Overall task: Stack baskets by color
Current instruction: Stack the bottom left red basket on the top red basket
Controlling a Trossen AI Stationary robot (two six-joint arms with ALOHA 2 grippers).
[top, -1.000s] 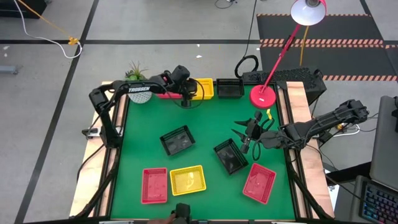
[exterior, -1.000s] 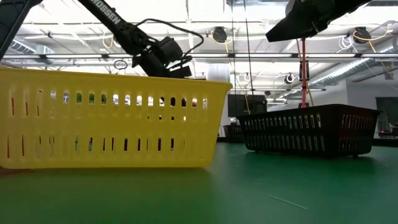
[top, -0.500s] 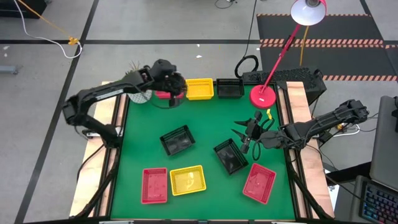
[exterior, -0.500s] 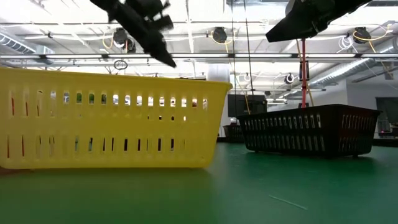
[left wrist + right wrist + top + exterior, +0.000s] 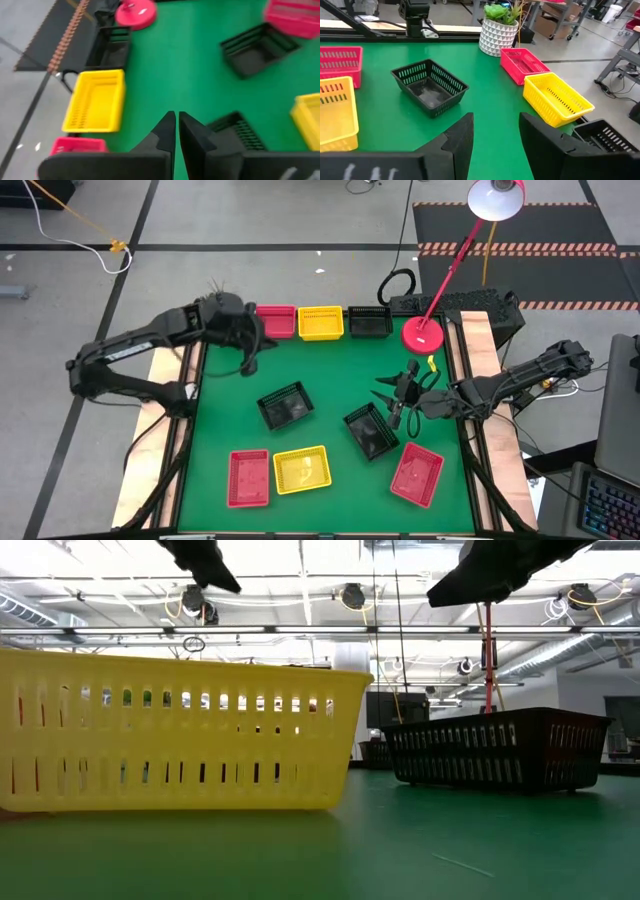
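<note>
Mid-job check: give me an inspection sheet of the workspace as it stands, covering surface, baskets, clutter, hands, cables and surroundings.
Surface: green mat, flat, no spills seen.
Job's things: back row holds a red basket, yellow basket and black basket. Two loose black baskets mid-mat. Near edge: red basket, yellow basket; another red basket at right. No loose basket is stacked.
Clutter: red lamp base and plant pot at the back.
Hands: left hand shut, empty, near the back-left corner; right hand open, empty, at the right.
Cables: black loop behind the table.
Surroundings: striped floor mat.
</note>
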